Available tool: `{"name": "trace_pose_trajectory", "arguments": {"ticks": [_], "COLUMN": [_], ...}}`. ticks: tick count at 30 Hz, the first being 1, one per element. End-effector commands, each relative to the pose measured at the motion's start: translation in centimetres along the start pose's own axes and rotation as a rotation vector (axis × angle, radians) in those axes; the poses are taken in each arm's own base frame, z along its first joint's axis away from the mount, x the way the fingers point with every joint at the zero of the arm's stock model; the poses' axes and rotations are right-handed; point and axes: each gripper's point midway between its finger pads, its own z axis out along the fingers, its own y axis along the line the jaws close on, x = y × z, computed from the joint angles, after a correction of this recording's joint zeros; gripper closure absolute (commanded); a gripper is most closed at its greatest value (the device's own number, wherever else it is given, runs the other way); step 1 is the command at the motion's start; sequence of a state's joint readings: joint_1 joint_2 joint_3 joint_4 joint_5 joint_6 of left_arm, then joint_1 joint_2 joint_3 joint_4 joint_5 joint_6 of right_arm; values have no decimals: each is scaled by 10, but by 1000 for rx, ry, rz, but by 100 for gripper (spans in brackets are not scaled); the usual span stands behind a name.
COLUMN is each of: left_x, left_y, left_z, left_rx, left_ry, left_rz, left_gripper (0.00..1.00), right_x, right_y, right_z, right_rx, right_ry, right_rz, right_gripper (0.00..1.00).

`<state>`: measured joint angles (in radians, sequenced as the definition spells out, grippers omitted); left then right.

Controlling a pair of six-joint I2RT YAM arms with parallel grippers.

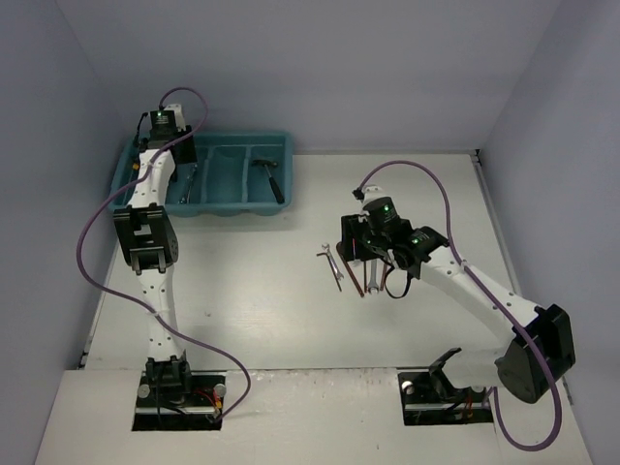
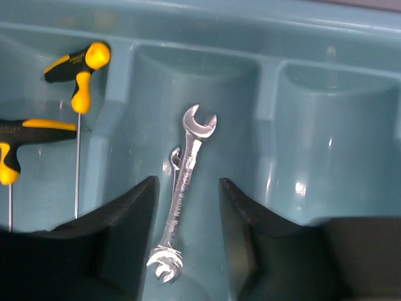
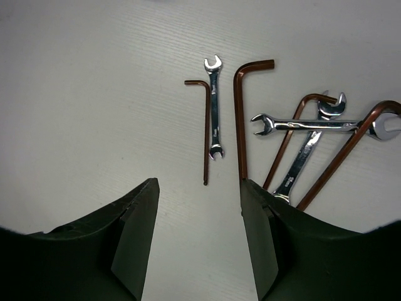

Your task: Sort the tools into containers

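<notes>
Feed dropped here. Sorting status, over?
Left tool open over tray, two sorted wrenches beneath. Right tool open above loose wrenches, red keys on table. Nothing in the way.

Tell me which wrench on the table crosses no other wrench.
The small wrench, lying alone between the thin L-key and the thick L-key. The horizontal wrench and the slanted wrench cross each other.

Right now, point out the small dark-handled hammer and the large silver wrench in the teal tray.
Small dark-handled hammer [image 1: 274, 186]: top external view, on its handle.
Large silver wrench [image 2: 183, 188]: left wrist view, on its shank.
</notes>
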<state>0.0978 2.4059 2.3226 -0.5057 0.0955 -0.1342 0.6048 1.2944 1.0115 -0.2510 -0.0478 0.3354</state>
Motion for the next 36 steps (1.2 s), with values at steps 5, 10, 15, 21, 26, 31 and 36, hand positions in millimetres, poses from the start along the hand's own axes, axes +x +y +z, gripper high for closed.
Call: {"name": "trace_pose_trajectory", "arguments": {"ticks": [5, 10, 15, 21, 26, 31, 36], "left_x": [-77, -81, -55, 11, 52, 86, 96], "left_y": [3, -11, -40, -98, -127, -130, -121], "left_z": [-65, -122, -181, -238, -275, -299, -319], "left_rx": [-24, -6, 48, 167, 258, 293, 293], "left_ry": [-227, -237, -181, -97, -44, 8, -9], "left_rz": [-39, -131, -179, -150, -121, -101, -89], "left_gripper": [37, 32, 31, 31, 31, 31, 31], "right_x": [2, 5, 11, 13, 14, 24, 36], "right_y": [-39, -44, -76, -97, -112, -119, -131], "right_z": [20, 41, 60, 75, 87, 98, 101], "right_rx": [177, 202, 301, 424, 500, 551, 628], "right_ry": [38, 92, 125, 105, 85, 90, 76], "right_rz": [19, -9, 164, 336, 470, 564, 607], "right_gripper": [52, 62, 68, 62, 61, 62, 62]}}
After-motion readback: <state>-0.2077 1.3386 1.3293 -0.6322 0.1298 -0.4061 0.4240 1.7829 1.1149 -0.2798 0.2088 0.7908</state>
